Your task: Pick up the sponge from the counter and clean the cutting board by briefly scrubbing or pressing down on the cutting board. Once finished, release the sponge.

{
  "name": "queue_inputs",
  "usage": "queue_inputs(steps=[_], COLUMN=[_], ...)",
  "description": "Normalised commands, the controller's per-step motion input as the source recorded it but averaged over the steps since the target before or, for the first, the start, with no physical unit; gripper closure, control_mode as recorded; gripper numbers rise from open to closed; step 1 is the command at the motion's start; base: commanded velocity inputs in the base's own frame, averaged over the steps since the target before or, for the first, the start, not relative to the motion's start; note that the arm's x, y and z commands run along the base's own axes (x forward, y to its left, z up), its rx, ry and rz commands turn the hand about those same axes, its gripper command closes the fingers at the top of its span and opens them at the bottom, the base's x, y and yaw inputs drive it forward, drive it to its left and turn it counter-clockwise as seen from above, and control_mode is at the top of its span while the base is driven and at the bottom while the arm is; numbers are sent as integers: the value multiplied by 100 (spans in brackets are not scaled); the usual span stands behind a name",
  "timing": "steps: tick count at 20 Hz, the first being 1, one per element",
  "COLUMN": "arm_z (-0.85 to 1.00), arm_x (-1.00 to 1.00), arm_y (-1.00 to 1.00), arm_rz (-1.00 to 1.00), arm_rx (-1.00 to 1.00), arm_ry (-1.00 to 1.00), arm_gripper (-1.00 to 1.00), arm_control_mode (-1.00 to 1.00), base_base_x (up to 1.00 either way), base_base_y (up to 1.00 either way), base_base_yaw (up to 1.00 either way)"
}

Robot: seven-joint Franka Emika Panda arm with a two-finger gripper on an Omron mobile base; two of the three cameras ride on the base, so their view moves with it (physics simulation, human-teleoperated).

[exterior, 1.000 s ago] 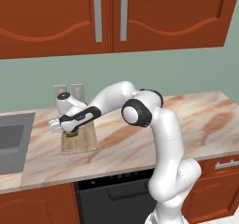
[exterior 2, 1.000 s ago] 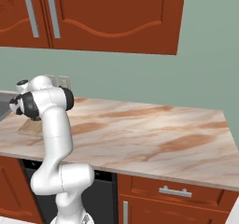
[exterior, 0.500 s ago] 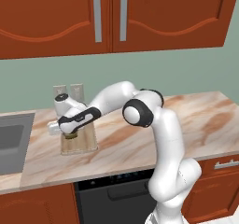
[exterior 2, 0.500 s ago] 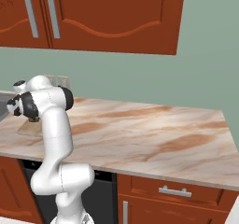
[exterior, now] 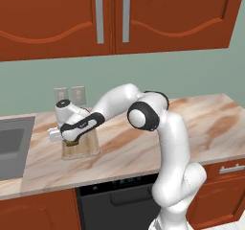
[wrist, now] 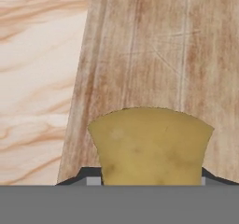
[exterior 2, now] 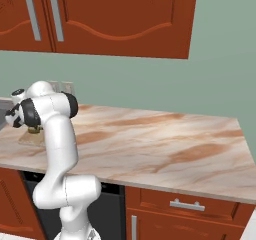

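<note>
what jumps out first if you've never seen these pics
The white arm reaching left across the counter, its tool shut on the yellow sponge right over the cutting board. In the hand view the sponge fills the foreground against the board's wood grain. Red-brown cabinets hang above.

We find no writing, labels, brand marks, numbers or signs that can be read in any of the views.
</note>
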Motion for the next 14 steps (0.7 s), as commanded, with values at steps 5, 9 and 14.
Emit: queue_inputs(steps=[5,9,14], arm_z=[-58,-36,-81], arm_x=[-51,-82,-64], arm_y=[-1,-11,-21], arm_rz=[-2,-1,0], arm_rx=[0,0,0], arm_ry=[0,0,2], arm_gripper=[100,100,100], arm_control_mode=[-100,-100,-100], base_base_x=[0,0,0], base_base_y=[0,0,0], base_base_yaw=[0,0,0])
